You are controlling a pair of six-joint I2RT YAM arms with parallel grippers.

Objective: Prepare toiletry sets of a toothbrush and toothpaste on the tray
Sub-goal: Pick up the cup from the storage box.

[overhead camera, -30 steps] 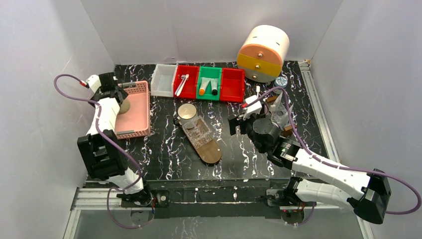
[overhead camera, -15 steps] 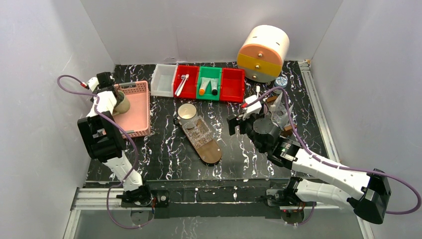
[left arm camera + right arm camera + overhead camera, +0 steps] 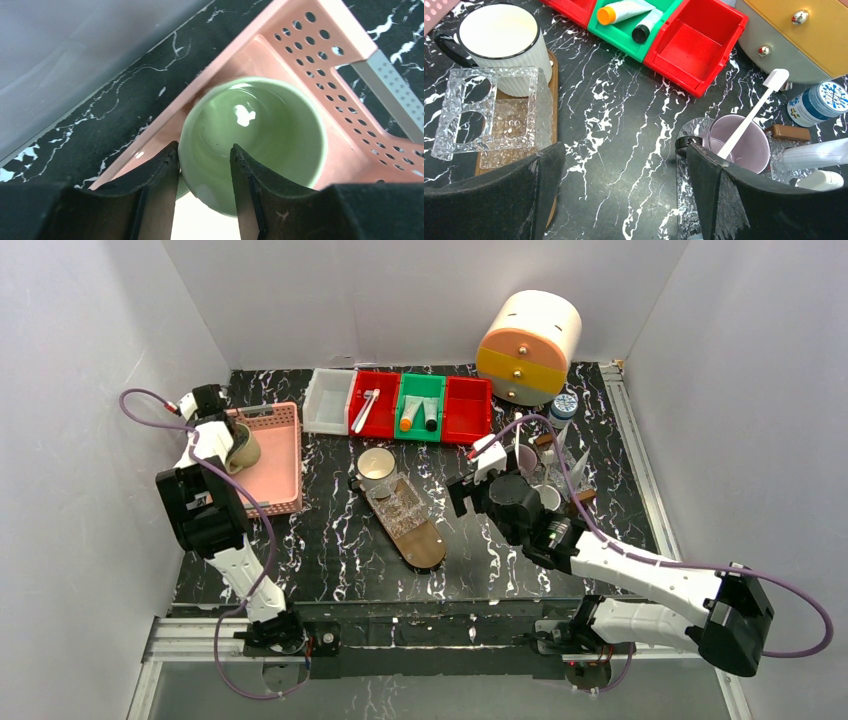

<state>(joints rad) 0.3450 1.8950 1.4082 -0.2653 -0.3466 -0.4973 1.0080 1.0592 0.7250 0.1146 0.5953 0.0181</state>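
A pink perforated tray (image 3: 280,465) lies at the left with a green cup (image 3: 260,135) in its far corner. My left gripper (image 3: 204,147) straddles the cup's near wall, one finger (image 3: 160,175) touching the outside and the other over the inside; whether the wall is pinched does not show. White toothbrushes (image 3: 365,408) lie in a red bin. Toothpaste tubes with an orange cap (image 3: 621,10) and a dark cap (image 3: 646,27) lie in the green bin (image 3: 420,390). Another toothbrush (image 3: 751,115) stands in a lilac cup. My right gripper (image 3: 624,145) hangs open over bare table.
A white mug (image 3: 377,465) and a crystal holder (image 3: 400,502) sit on an oval wooden board (image 3: 422,542). Behind stand a white bin (image 3: 328,400), an empty red bin (image 3: 466,410), a round drawer cabinet (image 3: 530,345) and a blue-lidded jar (image 3: 564,405).
My left arm has come down while its jaws narrowed around the green cup's wall. My right arm has come down slightly, its jaws still wide.
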